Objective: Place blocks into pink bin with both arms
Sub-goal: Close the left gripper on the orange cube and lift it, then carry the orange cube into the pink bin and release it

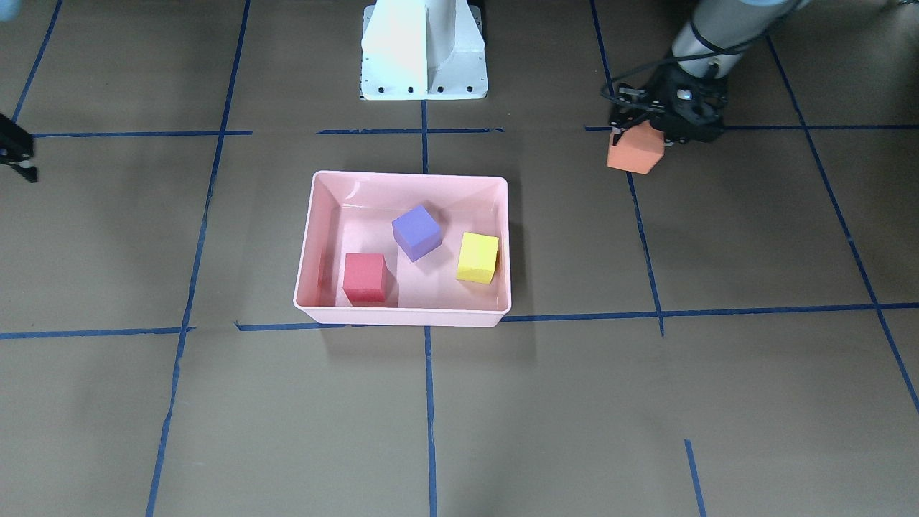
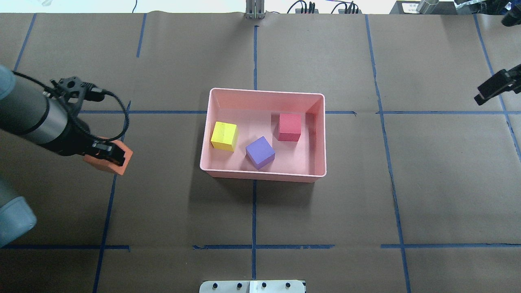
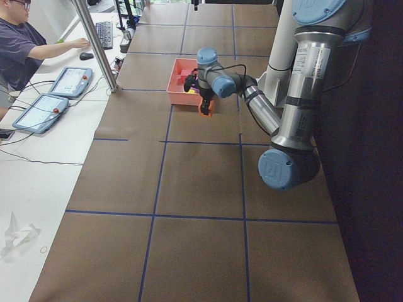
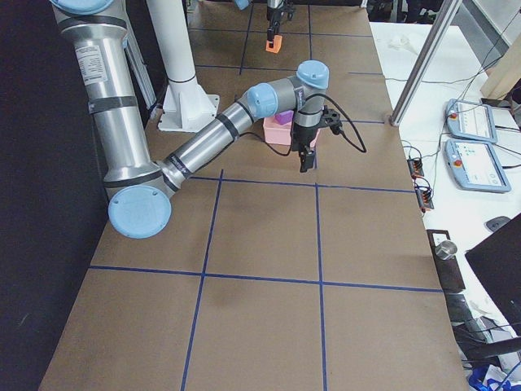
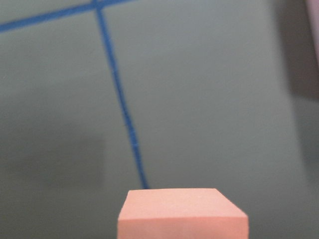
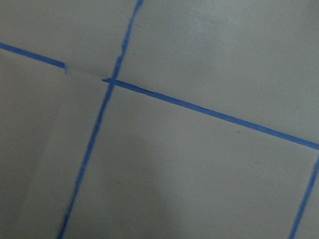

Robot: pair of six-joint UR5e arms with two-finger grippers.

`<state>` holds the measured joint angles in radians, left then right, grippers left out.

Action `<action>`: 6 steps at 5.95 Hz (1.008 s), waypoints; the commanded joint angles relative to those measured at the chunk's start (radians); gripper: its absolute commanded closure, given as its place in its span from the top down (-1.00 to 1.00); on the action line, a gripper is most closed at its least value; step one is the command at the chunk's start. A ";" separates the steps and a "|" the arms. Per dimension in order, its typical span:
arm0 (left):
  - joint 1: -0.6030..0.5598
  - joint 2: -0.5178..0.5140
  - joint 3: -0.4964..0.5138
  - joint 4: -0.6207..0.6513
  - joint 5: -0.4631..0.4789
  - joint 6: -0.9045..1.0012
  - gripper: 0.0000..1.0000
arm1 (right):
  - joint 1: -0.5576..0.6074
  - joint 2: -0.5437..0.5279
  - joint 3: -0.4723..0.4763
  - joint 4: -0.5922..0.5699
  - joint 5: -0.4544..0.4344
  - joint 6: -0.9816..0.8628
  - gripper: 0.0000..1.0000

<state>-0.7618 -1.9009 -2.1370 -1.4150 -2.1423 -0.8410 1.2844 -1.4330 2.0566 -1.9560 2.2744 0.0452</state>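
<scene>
This is a robot lab. A counter [image 2: 163, 211] wrapped in brown paper and gridded with blue tape [image 2: 253, 211] carries a white pedestal [image 1: 423, 50] with two grey arms [image 3: 296, 94]. Beside the counter, a white desk [image 3: 44, 201] holds two control tablets [image 3: 69, 80], a keyboard [image 3: 104, 34] and a mouse [image 3: 86, 56], with a person [image 3: 19, 44] working there. A metal post [image 3: 94, 44] stands at the counter's edge.

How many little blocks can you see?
4. The red block, purple block and yellow block sit inside the pink bin. The orange block is outside it, held by the left gripper. None seems hidden.
</scene>
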 commanded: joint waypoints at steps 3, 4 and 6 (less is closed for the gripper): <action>0.075 -0.714 0.546 0.173 0.091 -0.263 0.03 | 0.197 -0.201 -0.012 0.000 0.039 -0.346 1.00; 0.075 -0.743 0.604 0.141 0.090 -0.260 0.99 | 0.197 -0.198 -0.015 0.000 0.039 -0.340 1.00; 0.067 -0.654 0.519 0.140 0.091 -0.212 1.00 | 0.197 -0.202 -0.018 0.002 0.039 -0.343 1.00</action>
<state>-0.6921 -2.5978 -1.5752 -1.2733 -2.0516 -1.0803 1.4810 -1.6304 2.0391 -1.9554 2.3132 -0.2951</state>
